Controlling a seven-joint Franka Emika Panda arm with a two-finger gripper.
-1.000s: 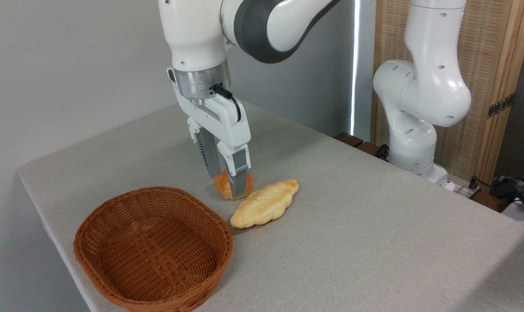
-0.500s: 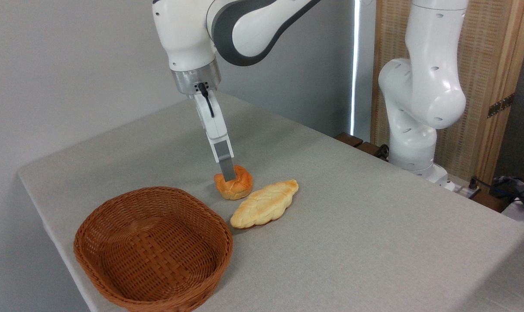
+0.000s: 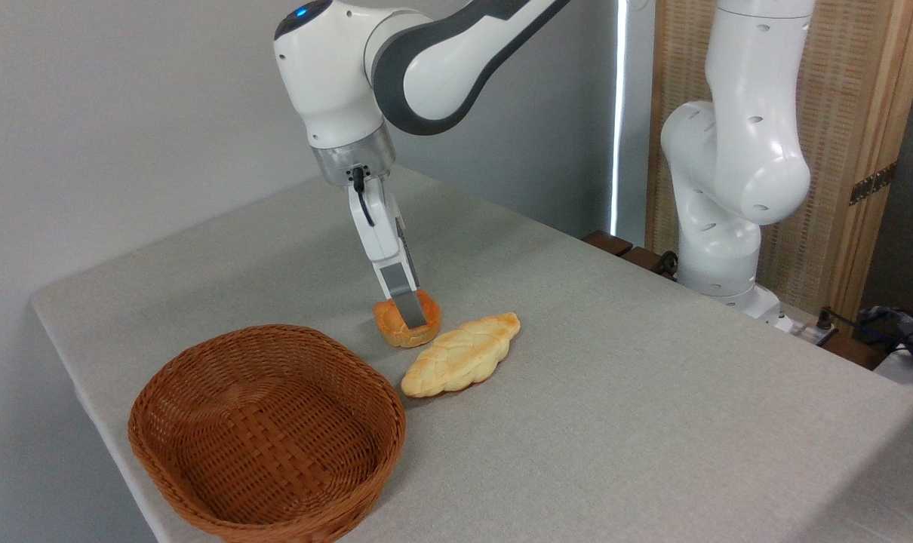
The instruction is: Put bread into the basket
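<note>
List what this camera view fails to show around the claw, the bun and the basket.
- Claw: seen edge-on, so only the near finger shows in full; much of the far finger and the gap is hidden, so its state is unclear.
- Bun: its middle is covered by that finger; whether it is gripped cannot be told.
- Basket: its outer side below the near rim is cut off by the bottom edge.
- Braided loaf: its underside is hidden.

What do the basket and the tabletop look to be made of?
The basket: woven wicker or rattan, reddish-brown with a slight sheen; interlaced strands and a braided rim show. The table: covered in matte grey cloth, probably fabric, judging by its fine weave texture and soft rounded edges.
</note>
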